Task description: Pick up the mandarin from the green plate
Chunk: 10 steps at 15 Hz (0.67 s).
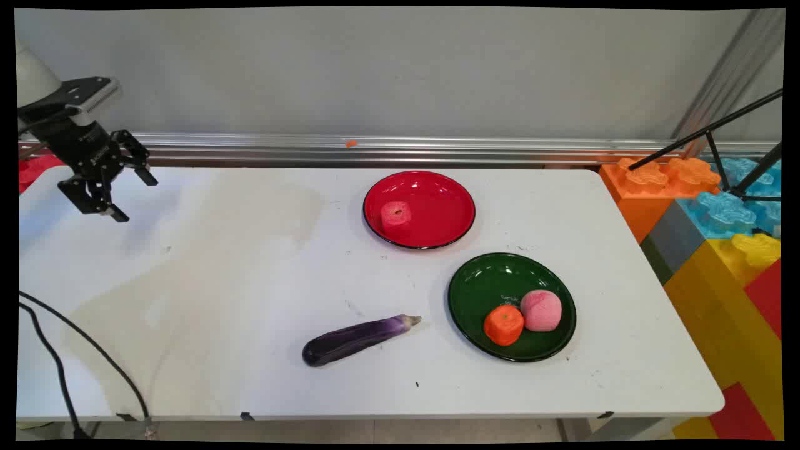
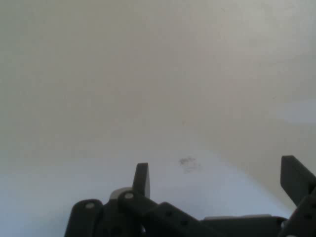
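An eggplant was seen lying nearest the table's front edge, beside a green plate holding an orange fruit and a pink one. Farther back, a red plate carried a pink cube. The gripper was held wide open and empty above the far left corner, well apart from everything.

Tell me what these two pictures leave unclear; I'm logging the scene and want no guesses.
- Hand view: only bare table shows beyond the open tool; both plates and the eggplant lie outside it.
- Main view: the writing on the green plate is too small to read.
- Main view: the pink piece on the red plate cannot be identified.
- Main view: the arm is cut off by the left edge.
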Available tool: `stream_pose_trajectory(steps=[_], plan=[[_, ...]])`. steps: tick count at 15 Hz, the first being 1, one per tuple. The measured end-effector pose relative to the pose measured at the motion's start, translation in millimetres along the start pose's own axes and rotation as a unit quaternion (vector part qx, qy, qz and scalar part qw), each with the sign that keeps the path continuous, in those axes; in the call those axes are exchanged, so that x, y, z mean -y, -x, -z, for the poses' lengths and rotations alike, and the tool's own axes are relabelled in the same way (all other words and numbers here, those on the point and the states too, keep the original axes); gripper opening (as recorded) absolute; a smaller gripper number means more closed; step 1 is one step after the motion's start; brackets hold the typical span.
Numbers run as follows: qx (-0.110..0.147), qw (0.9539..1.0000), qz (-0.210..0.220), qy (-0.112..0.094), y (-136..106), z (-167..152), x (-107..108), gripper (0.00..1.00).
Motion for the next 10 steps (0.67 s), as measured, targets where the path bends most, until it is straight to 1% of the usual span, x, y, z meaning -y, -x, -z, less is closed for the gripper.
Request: stream_pose_trajectory(steps=[2,5,7,10], plan=[[-0.005,0.9999,0.009,0.005,-1.2,-0.4,-2.3,1.0],[-0.025,0.9991,0.031,0.011,-14.6,-1.1,-9.5,1.0],[-0.053,0.9975,0.045,0.011,-37.9,-0.7,-16.1,1.0],[-0.085,0.9943,0.065,0.002,-84.1,1.0,-30.3,1.0]])
